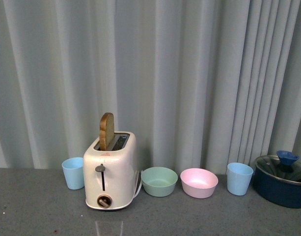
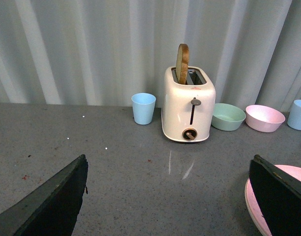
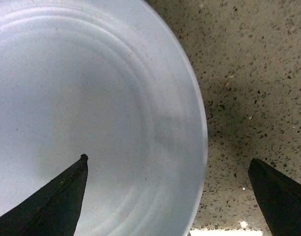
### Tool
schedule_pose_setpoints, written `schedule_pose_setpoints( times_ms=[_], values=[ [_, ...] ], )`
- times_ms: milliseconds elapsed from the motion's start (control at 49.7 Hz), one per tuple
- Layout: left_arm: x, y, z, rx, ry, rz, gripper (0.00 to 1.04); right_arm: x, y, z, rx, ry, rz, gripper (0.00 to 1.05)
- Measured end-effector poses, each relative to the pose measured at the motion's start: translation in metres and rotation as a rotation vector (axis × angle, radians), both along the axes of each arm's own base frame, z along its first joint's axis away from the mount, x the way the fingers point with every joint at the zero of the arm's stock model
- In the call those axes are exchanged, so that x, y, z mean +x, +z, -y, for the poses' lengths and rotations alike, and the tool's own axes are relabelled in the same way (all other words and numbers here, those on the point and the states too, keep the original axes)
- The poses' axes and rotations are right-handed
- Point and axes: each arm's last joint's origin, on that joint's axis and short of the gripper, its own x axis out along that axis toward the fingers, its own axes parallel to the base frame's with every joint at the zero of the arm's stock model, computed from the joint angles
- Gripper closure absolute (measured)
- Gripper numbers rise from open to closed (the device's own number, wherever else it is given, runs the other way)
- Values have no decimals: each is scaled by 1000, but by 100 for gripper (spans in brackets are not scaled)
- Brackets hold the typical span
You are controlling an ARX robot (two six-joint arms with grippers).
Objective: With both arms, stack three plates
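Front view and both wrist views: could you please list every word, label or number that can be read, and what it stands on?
Toaster: a small red mark near the top of its front face, too small and blurred to read.
Nothing else: no text shows on the blue cups, green bowl, pink bowl, dark blue pot, light blue plate or pink plate.

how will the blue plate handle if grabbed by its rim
The blue plate looks rigid and matte, so probably not slippery. Shallow and seemingly flat on the counter, it likely slides rather than tips when pushed.
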Motion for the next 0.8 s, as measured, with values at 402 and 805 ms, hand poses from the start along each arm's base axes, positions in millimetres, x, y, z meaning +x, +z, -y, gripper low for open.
schedule_pose_setpoints(
  times_ms=[402, 805],
  values=[
    [0, 0, 0, 0, 0, 0, 7, -7, -10, -2, 13, -12, -16, 33],
    [0, 0, 0, 0, 0, 0, 7, -10, -13, -1, 17, -28, -16, 95]
  ],
)
